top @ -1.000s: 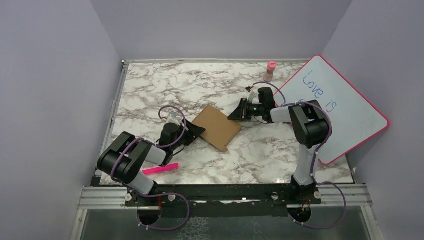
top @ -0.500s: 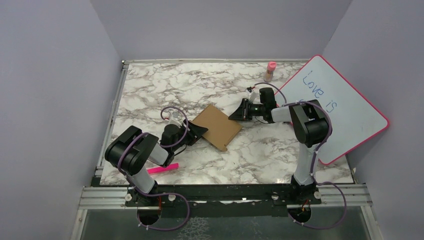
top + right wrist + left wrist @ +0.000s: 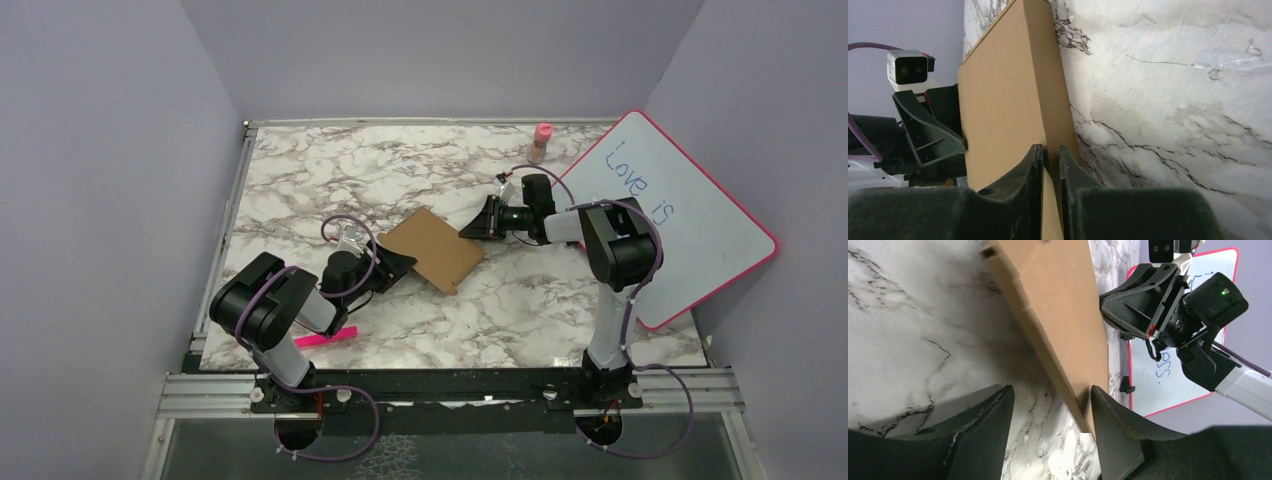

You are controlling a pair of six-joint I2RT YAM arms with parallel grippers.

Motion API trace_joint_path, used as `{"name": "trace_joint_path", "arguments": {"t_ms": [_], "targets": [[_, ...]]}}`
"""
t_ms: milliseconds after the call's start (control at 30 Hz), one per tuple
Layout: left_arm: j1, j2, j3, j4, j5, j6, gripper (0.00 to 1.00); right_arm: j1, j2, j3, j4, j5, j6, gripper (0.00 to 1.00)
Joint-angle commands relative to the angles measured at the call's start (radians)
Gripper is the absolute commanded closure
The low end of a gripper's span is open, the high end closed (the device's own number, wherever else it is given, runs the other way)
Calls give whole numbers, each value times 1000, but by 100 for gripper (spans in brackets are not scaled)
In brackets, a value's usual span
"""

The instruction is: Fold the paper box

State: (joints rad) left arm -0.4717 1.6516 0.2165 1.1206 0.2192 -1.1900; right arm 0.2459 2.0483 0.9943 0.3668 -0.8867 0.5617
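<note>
The paper box [image 3: 432,248] is a flat brown cardboard piece in the middle of the marble table [image 3: 400,170]. My right gripper [image 3: 478,222] holds its far right edge. In the right wrist view the jaws [image 3: 1050,152] are shut on the thin cardboard [image 3: 1008,100]. My left gripper [image 3: 395,262] sits at the box's near left corner. In the left wrist view its jaws [image 3: 1052,392] stand open on either side of that corner of the box [image 3: 1058,300]. The cardboard edge lies against the right finger [image 3: 1113,420] and is raised off the table.
A pink marker [image 3: 322,338] lies near the left arm's base. A pink-framed whiteboard [image 3: 680,215] leans at the right, close behind the right arm. A pink-capped bottle [image 3: 541,142] stands at the back. Purple walls enclose the table on three sides.
The left arm's elbow has swung right, with its gripper staying at the box's corner. The right gripper's jaws have narrowed on the cardboard's edge, and the box has shifted slightly.
</note>
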Motion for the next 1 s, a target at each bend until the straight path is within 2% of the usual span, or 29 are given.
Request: {"name": "trace_joint_path", "arguments": {"t_ms": [0,267,700,967], "targets": [[-4,-6,-10,40,-11,-6,40,-36,97,-50,-188,166,-86,85],[-4,7,43,53,0,-8,39,-36,115,-43,-189,155,-89,85],[-4,-6,119,87,4,-22,51,-32,97,-39,-183,108,-92,84],[-13,-19,142,86,17,-34,56,23,60,-13,-210,94,-112,83]]}}
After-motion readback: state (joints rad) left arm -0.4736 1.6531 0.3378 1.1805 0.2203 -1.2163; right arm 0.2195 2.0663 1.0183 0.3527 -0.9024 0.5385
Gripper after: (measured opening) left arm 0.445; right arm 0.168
